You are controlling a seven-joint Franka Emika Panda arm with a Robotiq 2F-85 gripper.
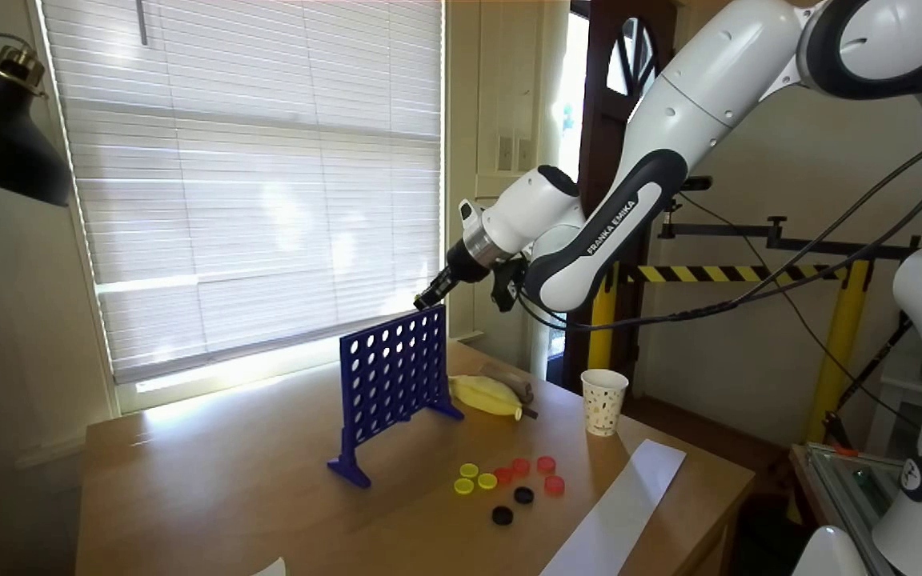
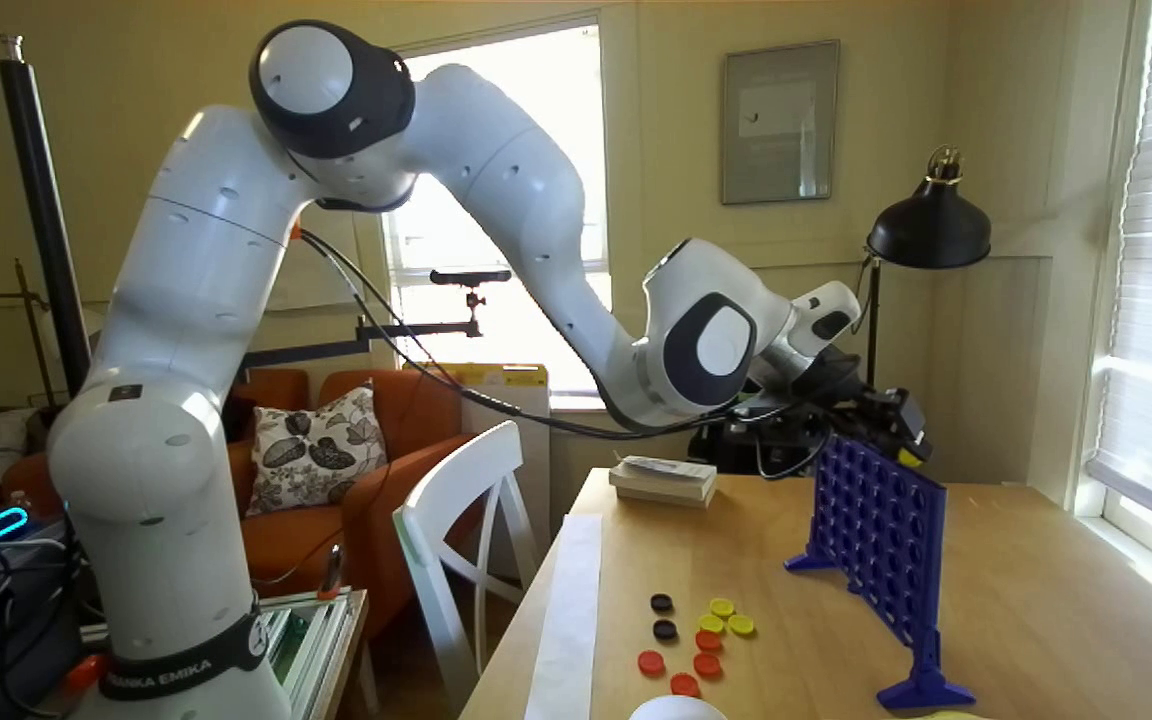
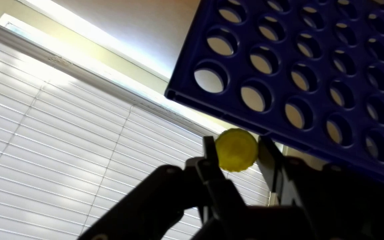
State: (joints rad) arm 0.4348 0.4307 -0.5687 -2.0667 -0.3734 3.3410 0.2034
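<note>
My gripper (image 3: 237,146) is shut on a yellow disc (image 3: 236,150), held by its edges between the fingertips. The gripper also shows in both exterior views (image 1: 422,302) (image 2: 911,448), at the top edge of an upright blue rack (image 1: 391,376). The rack is a grid of round holes on two feet, also seen in an exterior view (image 2: 876,545). In the wrist view the disc is close beside the rack's slotted top edge (image 3: 280,96); I cannot tell whether they touch. Loose yellow discs (image 1: 469,470), red discs (image 1: 546,464) and black discs (image 1: 523,495) lie on the table.
A yellow banana (image 1: 483,394) lies behind the rack, a brown object (image 1: 513,380) beside it. A speckled paper cup (image 1: 603,404) and a white paper strip (image 1: 621,512) are near the table edge. Books (image 2: 664,482) lie at one end. A black lamp (image 2: 931,225) and window blinds (image 1: 253,176) stand beyond.
</note>
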